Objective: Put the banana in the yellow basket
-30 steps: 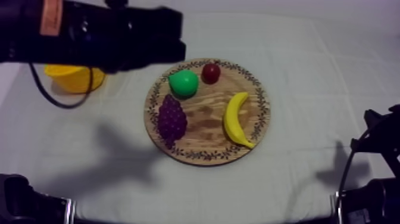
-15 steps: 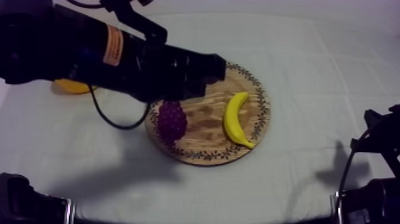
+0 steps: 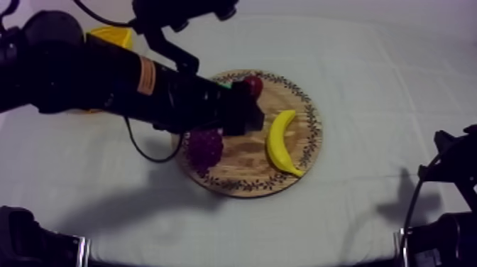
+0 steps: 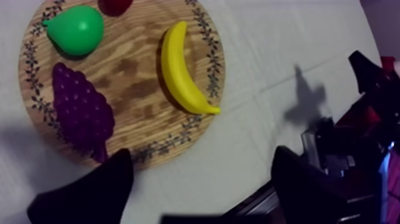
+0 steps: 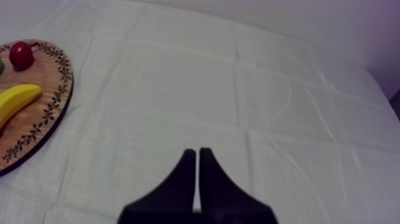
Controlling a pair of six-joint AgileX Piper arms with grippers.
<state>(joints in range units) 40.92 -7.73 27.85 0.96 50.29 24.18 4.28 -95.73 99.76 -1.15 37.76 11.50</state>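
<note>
Gaping left pincer (image 4: 202,154), pear (image 4: 74,30) beneath arm (image 3: 142,78)

A: Left arm (image 3: 106,74)?
B: Black all over, thick rounded tube. One orange label (image 3: 145,75) across it, lettering too small to read.
A: Left gripper (image 4: 199,196)?
B: Two matt black fingers (image 4: 89,193), broad, tapering to blunt tips.
A: Right gripper (image 5: 197,154)?
B: Same black. Two fingers, wide at the base, narrowing into one thin wedge.
A: Right arm (image 3: 461,170)?
B: Black, angular blocks, with a pale metal strip (image 3: 402,245) low down. From the left wrist view it's black with bits of red.
A: Lower left of the top view?
B: Another black block (image 3: 28,241), pale edge too.
</note>
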